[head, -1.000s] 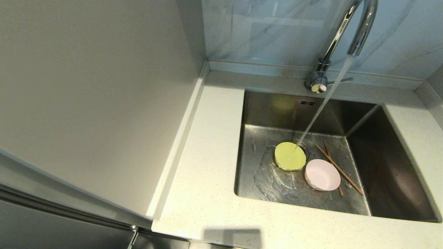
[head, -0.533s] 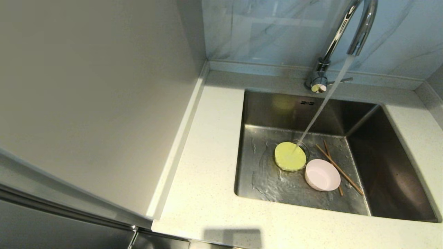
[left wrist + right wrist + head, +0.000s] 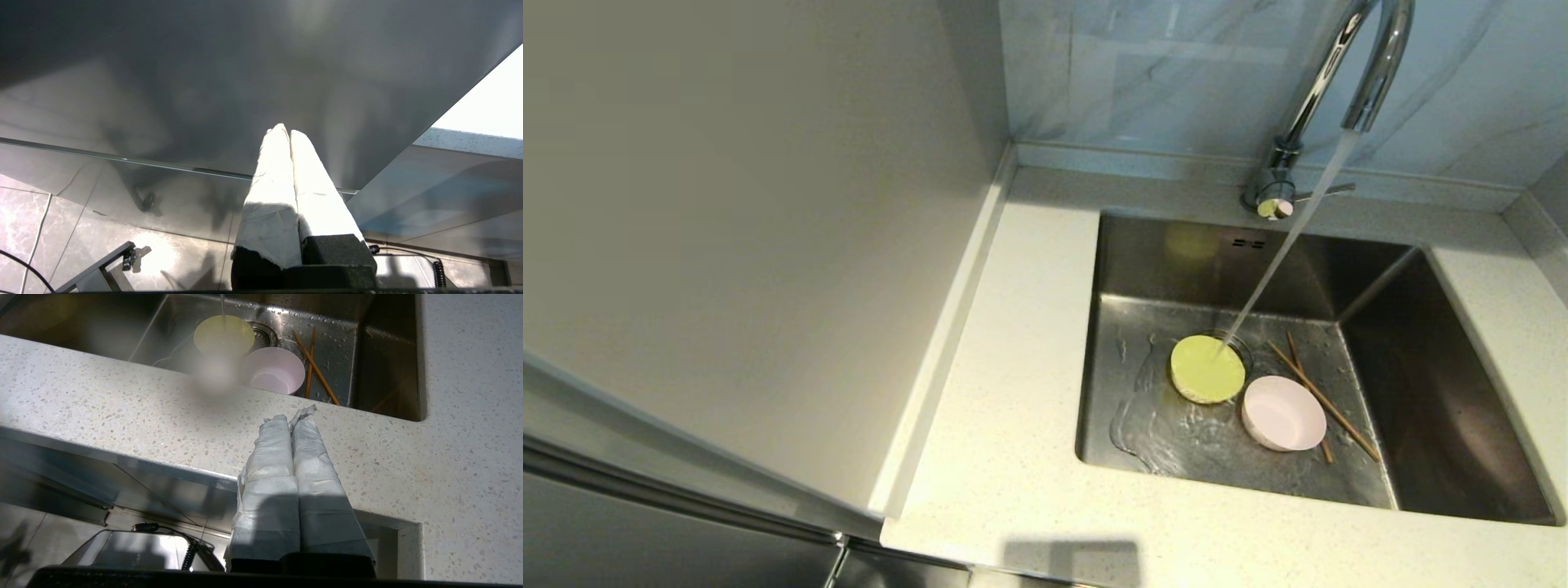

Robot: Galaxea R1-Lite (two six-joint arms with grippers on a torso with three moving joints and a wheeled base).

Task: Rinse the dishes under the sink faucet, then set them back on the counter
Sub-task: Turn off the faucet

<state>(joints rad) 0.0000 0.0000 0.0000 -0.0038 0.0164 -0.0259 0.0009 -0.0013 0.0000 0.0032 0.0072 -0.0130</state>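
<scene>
Noted, largest first: plain grey wall panel (image 3: 752, 229) filling the left of the head view, with pale marbled backsplash (image 3: 1160, 73) behind the basin.

Off-white finely speckled stone-like counter (image 3: 1013, 392) wrapping round the square brushed stainless-steel sink (image 3: 1437, 392), raised rim along its wall edges.

Tall shiny chrome gooseneck faucet (image 3: 1372, 73) mounted behind the sink, thin side lever at its base, stream of water (image 3: 1282, 245) running down at a slant.

Left pincer (image 3: 289, 132) in white wrapping, parked low before a grey cabinet front, clenched with fingers pressed together and nothing between them. Seen in the left wrist view only.

Right pincer (image 3: 291, 421) likewise wrapped, parked above the counter's front edge, clenched and empty, pointed toward the sink.

Small pale pink round bowl (image 3: 1284, 412) on the sink floor, sitting upright, touching the next bowl.

Small yellow-green round bowl (image 3: 1207, 369) directly under the stream, beside the round metal drain strainer (image 3: 263, 331), brimful, with water spreading over the sink floor around it.

Pair of thin brown wooden chopsticks (image 3: 1327, 404) lying crossed on the sink floor, one passing behind the pink bowl.
</scene>
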